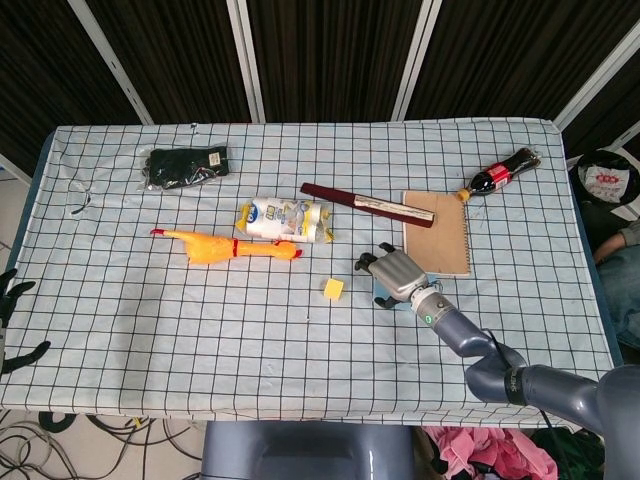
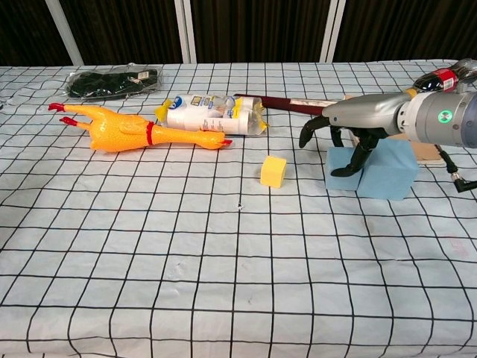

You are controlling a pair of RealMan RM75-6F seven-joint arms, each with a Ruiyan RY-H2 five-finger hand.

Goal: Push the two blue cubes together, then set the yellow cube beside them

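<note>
The right hand (image 2: 350,142) hovered over the blue cubes (image 2: 373,170), its dark fingers (image 2: 358,158) spread apart and curved down, one touching the front face; it held nothing. In the chest view the blue foam read as two blocks side by side, the nearer one slightly forward, and no gap showed between them, though the hand hid part of the seam; the head view showed only a sliver of blue (image 1: 381,298) under the palm. They sat toward the right side of the table (image 2: 223,283), just in front of the brown spiral notebook (image 1: 436,232). The yellow cube (image 2: 273,171) lay apart from them, toward the table's middle, near the rubber chicken (image 2: 134,133).

Judging from this, the pushing step was at or near its end. To finish it well, the hand should press flat and low against a cube's outer side, so it slides without tipping or twisting. The left hand (image 1: 12,320) showed only at the table's left edge, fingers parted, idle.
</note>
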